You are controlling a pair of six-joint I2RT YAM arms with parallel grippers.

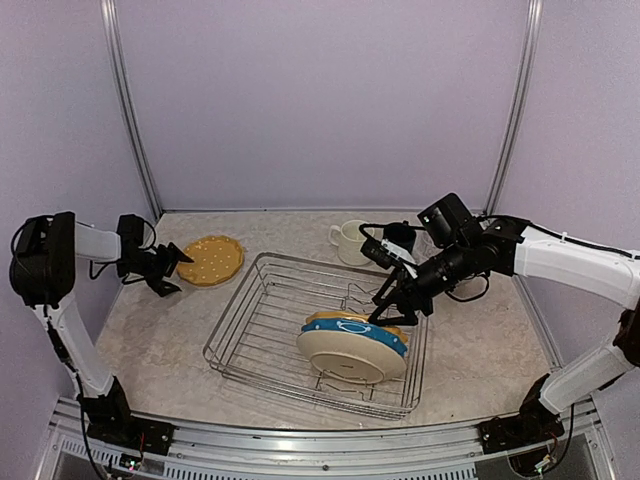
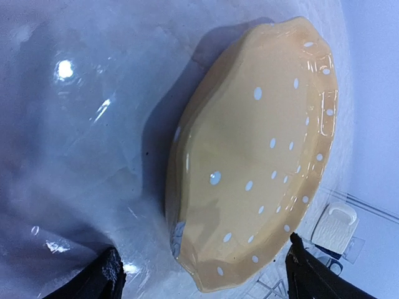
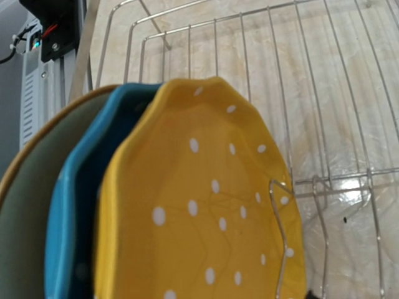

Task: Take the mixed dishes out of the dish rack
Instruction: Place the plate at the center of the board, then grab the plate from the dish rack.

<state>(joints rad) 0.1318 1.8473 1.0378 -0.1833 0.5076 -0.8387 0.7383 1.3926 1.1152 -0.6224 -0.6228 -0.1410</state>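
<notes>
- The dish rack is sitting mid-table, and everything left inside it is bunched in its near right corner.
- Three plates are standing on edge there, leaning together. The cream plate is nearest you, the blue plate is in the middle, and the spotted yellow plate is on the far side.
- That stacking order is what you're working with. The spotted yellow plate is facing the right gripper, with its rim running roughly left to right, so I'm guessing it's the one to peel off first.
- The mustard plate is lying flat on the table, out past the rack's far left corner, so I'd call that one unloaded.
- The cream mug is standing on the table just beyond the rack's far edge.
- The right gripper is hovering right at the top edge of the plates, just on their far right side. It's by far the closer arm. Its wrist view isn't showing the fingers, so I can't tell how wide the jaws are or whether they're pinching anything.
- The left gripper is sitting just left of the mustard plate with its jaws spread wide, gripping nothing. It's well apart from the rack.
</notes>
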